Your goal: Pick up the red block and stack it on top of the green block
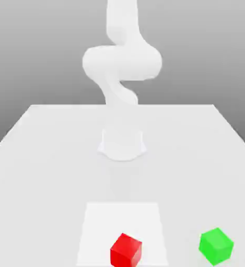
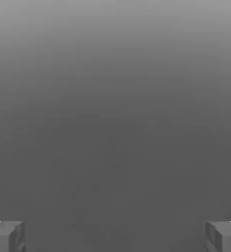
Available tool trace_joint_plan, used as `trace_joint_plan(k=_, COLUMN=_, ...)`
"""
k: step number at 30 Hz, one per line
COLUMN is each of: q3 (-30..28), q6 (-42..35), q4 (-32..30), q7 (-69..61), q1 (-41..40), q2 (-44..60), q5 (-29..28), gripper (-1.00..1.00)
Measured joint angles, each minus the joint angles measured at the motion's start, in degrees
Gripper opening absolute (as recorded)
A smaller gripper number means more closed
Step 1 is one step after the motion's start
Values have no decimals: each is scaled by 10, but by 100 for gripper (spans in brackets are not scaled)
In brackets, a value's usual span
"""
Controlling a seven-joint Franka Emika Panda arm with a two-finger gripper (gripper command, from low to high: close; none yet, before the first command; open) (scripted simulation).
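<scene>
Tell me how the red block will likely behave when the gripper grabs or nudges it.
The red block looks like a plain cube with flat faces, so it should probably slide rather than roll if nudged. Its sharp edges suggest it is rigid and unlikely to deform under a squeeze. It sits turned at an angle on the table, so the open gripper may need to line up with its faces.

white table (image 1: 41,156), paler square patch (image 1: 98,219)

Two blocks on table (image 1: 41,156), near edge. Red block (image 1: 126,251) left in the exterior view; green block (image 1: 216,245) right, well apart. Arm base (image 1: 122,143) farther back, centre.
</scene>
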Motion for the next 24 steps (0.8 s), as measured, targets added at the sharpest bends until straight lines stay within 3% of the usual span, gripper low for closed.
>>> trace_joint_plan(k=9, q3=-87, q6=60, q4=-23, q7=-228, q1=96, q2=192, q5=66, gripper=0)
trace_joint_plan(k=16, q3=-112, q6=106, q4=-40, q7=-400, q1=128, q2=338, q5=114, gripper=0)
trace_joint_plan(k=24, q3=-111, q6=167, q4=-62, q7=-546, q1=132, q2=491, q5=98, gripper=0)
